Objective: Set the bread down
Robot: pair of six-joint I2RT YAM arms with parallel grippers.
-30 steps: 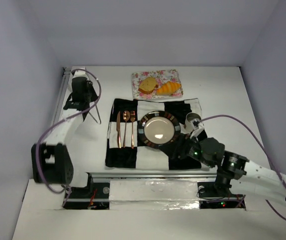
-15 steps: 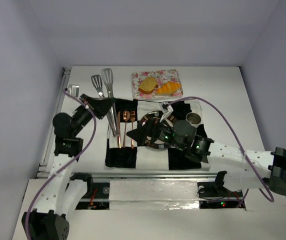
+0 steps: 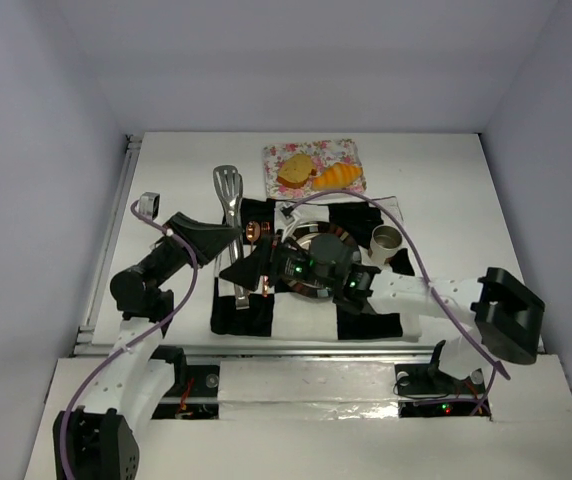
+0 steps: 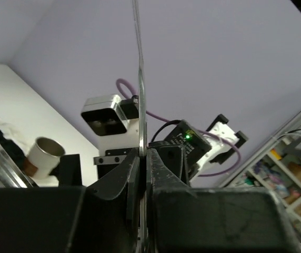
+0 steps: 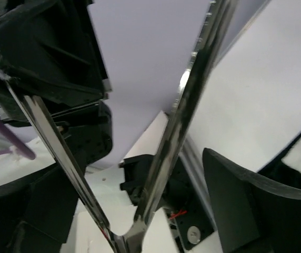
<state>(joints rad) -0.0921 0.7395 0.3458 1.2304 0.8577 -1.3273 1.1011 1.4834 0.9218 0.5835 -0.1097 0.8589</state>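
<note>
The bread, a pale slice [image 3: 294, 170] and an orange croissant [image 3: 337, 177], lies on a floral napkin [image 3: 348, 150] at the back of the table. Metal tongs [image 3: 228, 186] stand over the cloth's left side, slotted head toward the back. My left gripper [image 3: 232, 238] [image 4: 142, 154] is shut on one tong arm [image 4: 140, 79], seen edge-on between its pads. My right gripper [image 3: 249, 268] [image 5: 145, 208] is open. Both tong arms [image 5: 177, 132] pass between its fingers [image 5: 250, 211] and join in a V low down. Neither gripper is near the bread.
A black-and-white checked cloth [image 3: 366, 322] carries a dark-rimmed plate [image 3: 338, 235], copper cutlery [image 3: 254, 232] partly hidden under the arms, and a white cup [image 3: 386, 240]. The small grey block [image 3: 148, 204] at the left is my left wrist camera. Walls close in the table on three sides.
Both arms have swung in over the cloth's left part. The tongs came right and nearer with the left gripper, and the right gripper stayed wide open and moved left around them.
</note>
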